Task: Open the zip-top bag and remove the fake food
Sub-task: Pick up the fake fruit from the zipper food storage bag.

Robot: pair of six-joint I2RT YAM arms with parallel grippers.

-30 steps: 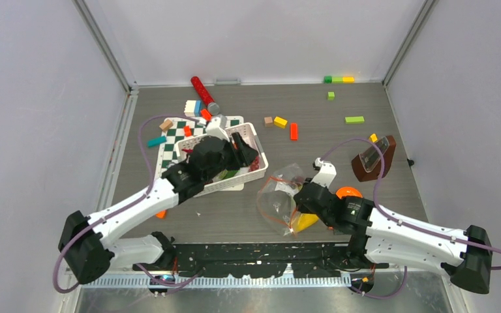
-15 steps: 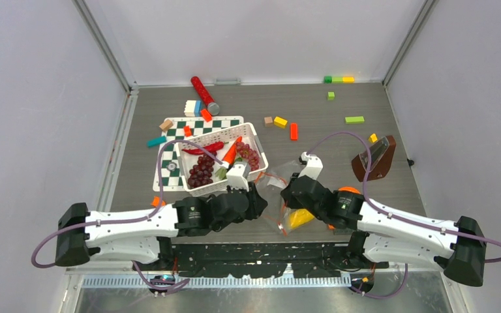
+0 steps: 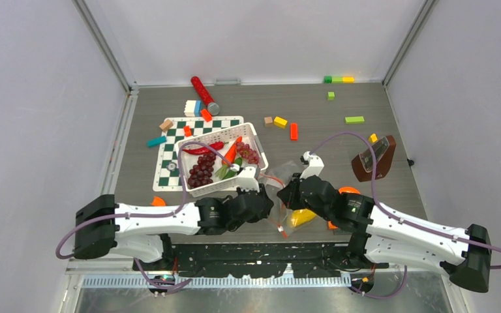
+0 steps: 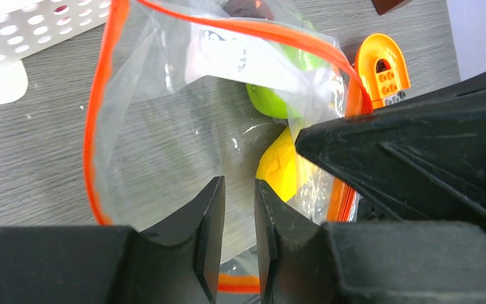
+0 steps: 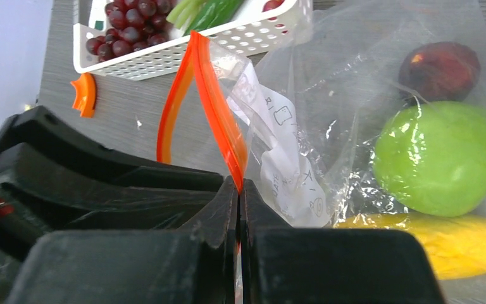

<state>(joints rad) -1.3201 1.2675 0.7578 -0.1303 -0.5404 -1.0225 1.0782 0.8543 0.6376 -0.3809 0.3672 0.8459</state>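
The zip-top bag lies near the table's front, between my two grippers. My right gripper is shut on its orange zip strip and holds the upper lip up. Inside the bag are a green apple, a yellow oblong piece and a dark reddish fruit. My left gripper points into the bag's open mouth, its jaws a narrow gap apart with nothing between them. The yellow piece and the apple lie just ahead of it.
Behind the bag, a white basket holds grapes, a red chili and a carrot. It stands on a checkered mat. An orange track piece lies beside the bag. Coloured blocks and a brown stand are farther back.
My left arm has come back from over the basket to the bag's mouth, and its jaws have narrowed. My right gripper has kept its hold and shifted the bag lip slightly left.
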